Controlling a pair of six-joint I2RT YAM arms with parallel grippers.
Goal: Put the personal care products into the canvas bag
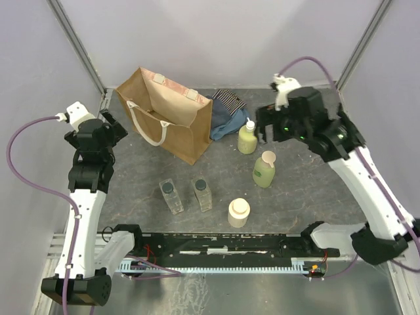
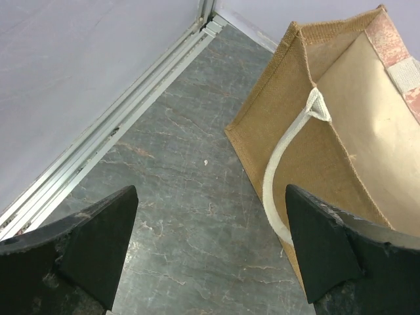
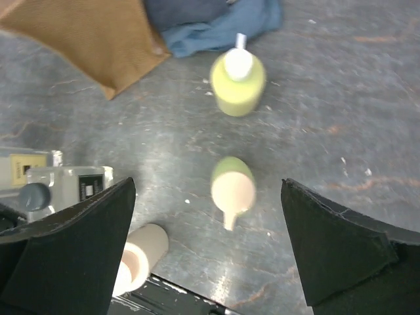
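Observation:
The tan canvas bag (image 1: 167, 118) stands open at the back left, with cream handles; it also shows in the left wrist view (image 2: 341, 118). Two yellow-green bottles stand right of it: one with a pump top (image 1: 247, 138) (image 3: 237, 82), one with a wide cap (image 1: 264, 169) (image 3: 232, 187). Two clear bottles with dark caps (image 1: 171, 196) (image 1: 202, 194) and a cream jar (image 1: 238, 212) (image 3: 138, 256) stand near the front. My left gripper (image 1: 111, 128) (image 2: 210, 246) is open and empty, left of the bag. My right gripper (image 1: 268, 128) (image 3: 209, 243) is open and empty, above the bottles.
A striped and blue folded cloth (image 1: 226, 111) (image 3: 210, 23) lies behind the bag's right corner. Grey walls and a metal rail (image 2: 111, 131) close in the table at the back and left. The black arm mount (image 1: 223, 243) runs along the front edge.

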